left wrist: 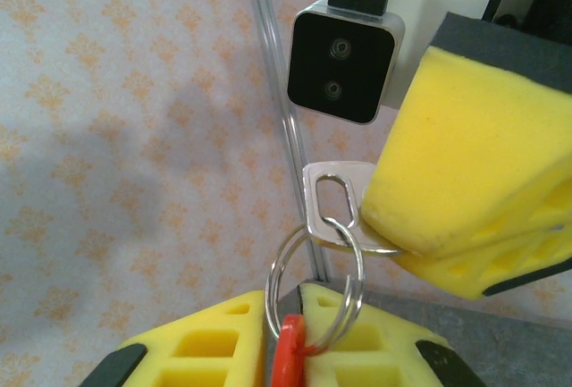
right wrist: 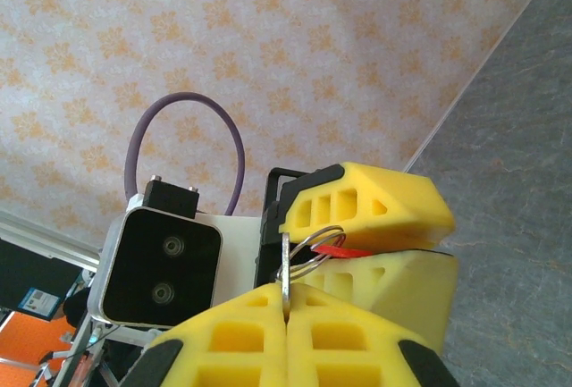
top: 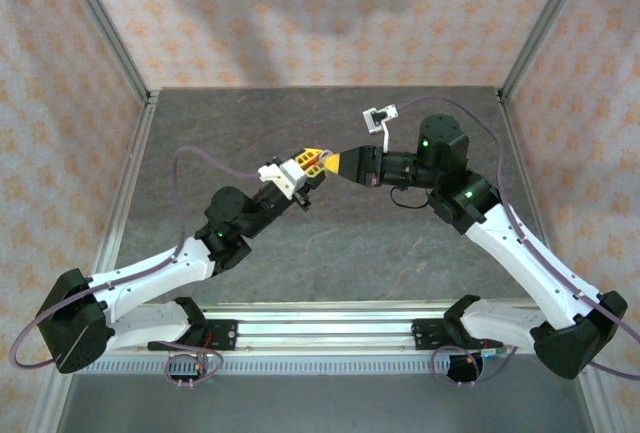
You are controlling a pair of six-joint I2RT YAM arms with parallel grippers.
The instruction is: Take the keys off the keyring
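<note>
Nearest, the left gripper (left wrist: 286, 305) is part open around the red tag (left wrist: 288, 353), with the keyring (left wrist: 317, 284) threaded up between its jaws. Beyond, the silver key (left wrist: 332, 197) sits on that ring, clamped in the right gripper (left wrist: 402, 246); all of it is held aloft above the table (top: 250, 123). Pulling apart off-axis would likely bend the ring or slip 1 grip, dropping everything.

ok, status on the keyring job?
Left gripper part open around red tag. Right gripper shut on silver key. Key not yet off keyring, held midair. Nothing blocking.
</note>
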